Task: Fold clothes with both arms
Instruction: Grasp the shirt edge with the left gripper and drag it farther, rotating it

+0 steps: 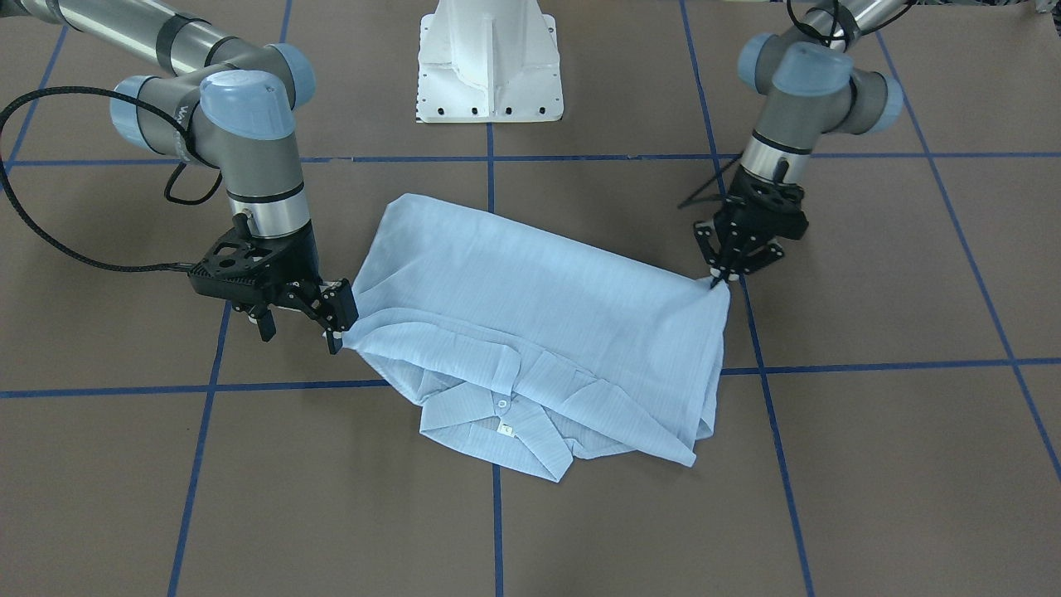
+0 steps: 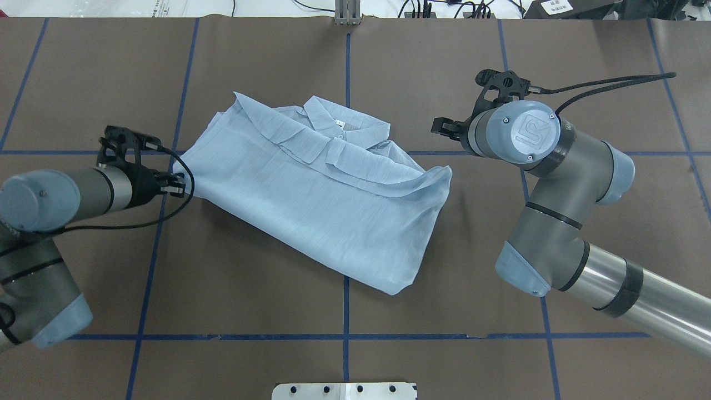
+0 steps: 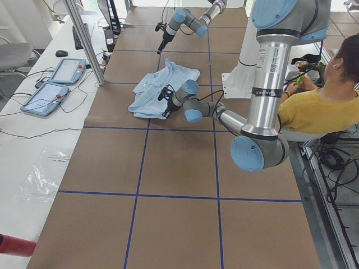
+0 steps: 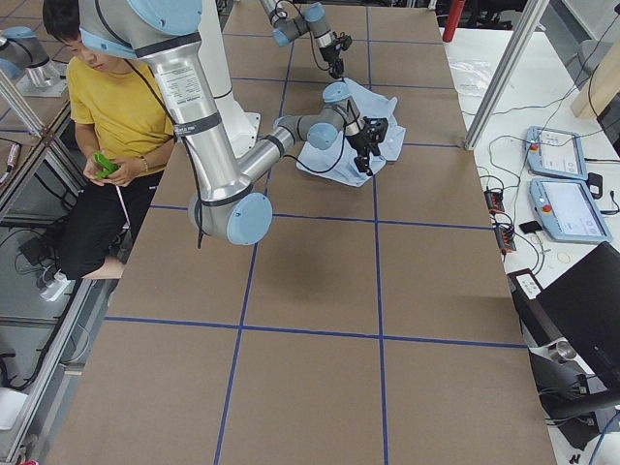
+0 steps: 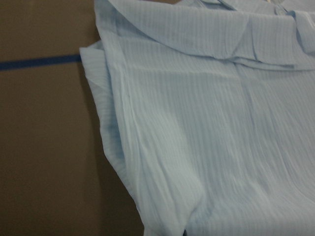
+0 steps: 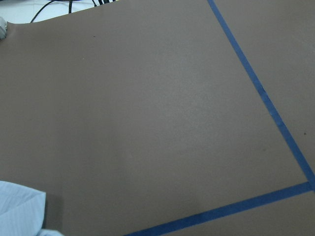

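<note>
The pale blue shirt [image 1: 530, 307] [image 2: 322, 205] [image 3: 157, 89] lies folded across the table's middle, its collar [image 2: 339, 125] on the side away from the robot. My left gripper [image 1: 716, 280] [image 2: 179, 186] is shut on the shirt's corner, low over the table, and the left wrist view is filled with the cloth [image 5: 206, 123]. My right gripper [image 1: 300, 327] stands open at the opposite end. One finger [image 1: 338, 319] is right beside the shirt's edge with no cloth between the fingers. The right wrist view shows only a scrap of shirt [image 6: 19, 211] in its lower left corner.
The brown table [image 2: 355, 66] carries a grid of blue tape lines. The white pedestal base [image 1: 489, 66] stands at the robot's side. A seated person in yellow [image 3: 320, 106] [image 4: 116, 107] is beside the table. Control tablets [image 3: 56, 84] lie on a white side bench.
</note>
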Controlling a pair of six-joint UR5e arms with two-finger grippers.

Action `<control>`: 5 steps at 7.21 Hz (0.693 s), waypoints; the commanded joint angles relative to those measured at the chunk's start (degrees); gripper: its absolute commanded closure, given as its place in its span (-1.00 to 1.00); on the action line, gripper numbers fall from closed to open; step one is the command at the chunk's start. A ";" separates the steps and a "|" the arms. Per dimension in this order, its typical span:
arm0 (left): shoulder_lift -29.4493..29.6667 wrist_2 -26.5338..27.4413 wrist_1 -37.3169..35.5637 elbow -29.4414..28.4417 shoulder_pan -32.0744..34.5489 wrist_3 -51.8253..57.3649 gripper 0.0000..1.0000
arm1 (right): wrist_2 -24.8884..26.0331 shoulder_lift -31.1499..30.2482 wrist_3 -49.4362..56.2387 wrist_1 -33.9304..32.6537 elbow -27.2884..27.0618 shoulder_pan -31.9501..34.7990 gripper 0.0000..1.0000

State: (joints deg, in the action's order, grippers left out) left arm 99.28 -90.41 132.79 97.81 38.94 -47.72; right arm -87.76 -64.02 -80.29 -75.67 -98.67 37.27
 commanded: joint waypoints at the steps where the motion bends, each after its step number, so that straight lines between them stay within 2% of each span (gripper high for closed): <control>1: 13.58 0.06 0.10 -17.99 10.77 8.59 1.00 | 0.13 0.39 -0.22 0.09 -0.12 -0.79 -1.00; 3: 30.19 0.24 0.98 -37.34 12.91 8.61 1.00 | 0.04 1.27 -0.22 0.00 -0.56 -1.15 -1.00; 4: 33.14 0.50 3.59 -42.39 12.92 8.61 1.00 | 0.21 1.97 -0.22 0.00 -0.56 -1.58 -1.00; 5: 33.35 0.24 4.58 -42.96 13.70 8.87 1.00 | 0.22 2.50 -0.22 0.00 -0.39 -1.76 -1.00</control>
State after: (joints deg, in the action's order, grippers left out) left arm 130.22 -90.08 135.74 58.37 51.85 -39.10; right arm -87.59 -62.21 -80.51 -75.67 -99.15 35.82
